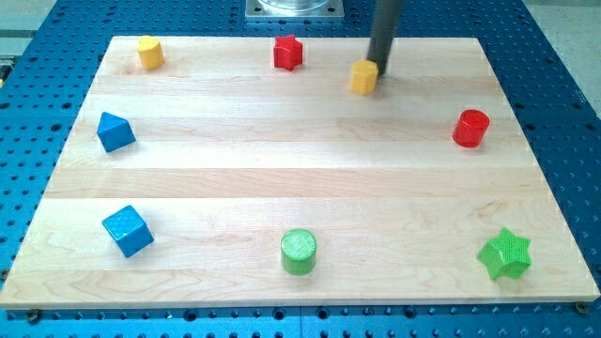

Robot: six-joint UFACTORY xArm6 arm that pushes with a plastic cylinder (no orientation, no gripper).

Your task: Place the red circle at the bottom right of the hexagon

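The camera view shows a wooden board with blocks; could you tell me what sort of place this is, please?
Probably a robotics lab bench. The wooden board lies on a blue perforated plate like those used for mounting equipment, my tip rests beside a yellow block, and small blocks like the red circle are scattered about.

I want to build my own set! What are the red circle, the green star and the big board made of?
Red circle: probably plastic, with even colour and a soft sheen.
Green star: likely plastic too, with fine ridges on top, maybe 3D printed.
Board: looks like pale wood, with grain lines and joined planks showing.
My tip touches the yellow block.
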